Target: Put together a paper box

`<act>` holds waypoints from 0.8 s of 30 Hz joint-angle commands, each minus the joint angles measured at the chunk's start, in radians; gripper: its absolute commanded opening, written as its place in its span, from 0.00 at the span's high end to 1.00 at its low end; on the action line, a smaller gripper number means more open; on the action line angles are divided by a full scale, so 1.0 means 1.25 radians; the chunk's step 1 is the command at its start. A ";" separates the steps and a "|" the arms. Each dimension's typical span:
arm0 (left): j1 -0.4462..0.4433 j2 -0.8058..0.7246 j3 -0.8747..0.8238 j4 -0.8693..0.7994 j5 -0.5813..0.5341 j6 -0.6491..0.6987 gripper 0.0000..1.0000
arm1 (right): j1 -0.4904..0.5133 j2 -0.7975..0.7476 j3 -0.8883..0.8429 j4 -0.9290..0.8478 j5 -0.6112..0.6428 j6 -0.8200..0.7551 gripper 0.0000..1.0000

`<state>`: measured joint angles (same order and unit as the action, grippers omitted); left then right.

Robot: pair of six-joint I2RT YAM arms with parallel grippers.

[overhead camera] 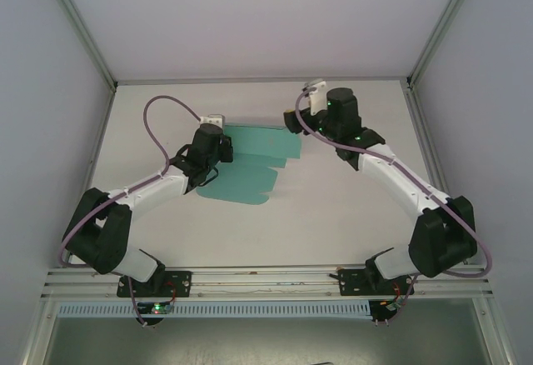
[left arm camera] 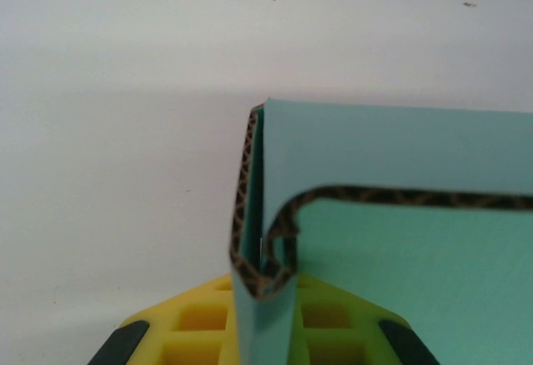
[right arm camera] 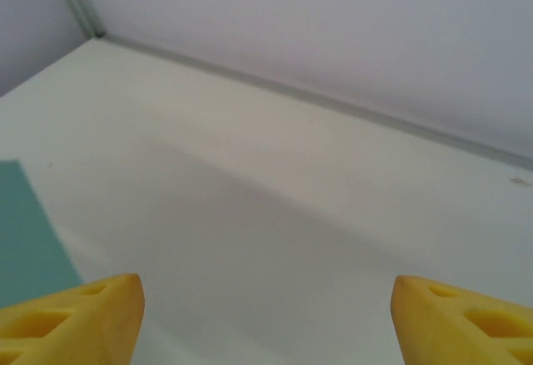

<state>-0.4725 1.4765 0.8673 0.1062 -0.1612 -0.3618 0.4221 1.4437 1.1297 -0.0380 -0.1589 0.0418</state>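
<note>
Left gripper [left arm camera: 265, 319] pinching folded flap [left arm camera: 250, 207] at left edge of paper box [overhead camera: 250, 173], fingers clamping card. Right gripper [right arm camera: 266, 302] hovering just beside box's far right corner, fingers standing wide apart, holding nothing.

Robotics lab cell: white table [overhead camera: 333, 215], plain grey walls [overhead camera: 250, 15], aluminium frame rail [overhead camera: 266, 277], bolted left arm [overhead camera: 150, 188], right arm [overhead camera: 400, 182].

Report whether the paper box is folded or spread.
Partly folded: the paper box has a side raised off the table; the left gripper pinches one folded flap.
</note>
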 commanded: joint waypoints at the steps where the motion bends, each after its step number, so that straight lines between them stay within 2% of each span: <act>1: -0.008 -0.026 -0.001 0.039 -0.014 0.012 1.00 | 0.033 0.024 0.025 -0.035 -0.024 -0.021 0.23; 6: -0.007 -0.024 0.016 0.015 -0.039 -0.033 1.00 | 0.045 0.047 -0.003 -0.028 -0.019 0.000 0.23; 13: -0.011 0.000 0.028 0.051 0.035 -0.054 1.00 | 0.080 0.082 -0.041 0.094 -0.034 0.040 0.23; 16: -0.019 0.011 0.051 0.025 0.032 -0.061 1.00 | 0.102 0.114 -0.040 0.163 -0.021 0.081 0.23; 19: -0.030 0.011 0.062 0.003 0.023 -0.066 1.00 | 0.122 0.126 -0.072 0.285 0.039 0.131 0.24; 24: -0.046 0.003 0.061 0.010 0.017 -0.072 1.00 | 0.200 0.144 -0.158 0.516 0.334 0.182 0.23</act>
<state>-0.4725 1.4956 0.8902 0.0536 -0.1970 -0.4503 0.5922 1.5856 0.9783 0.3859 0.0582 0.2138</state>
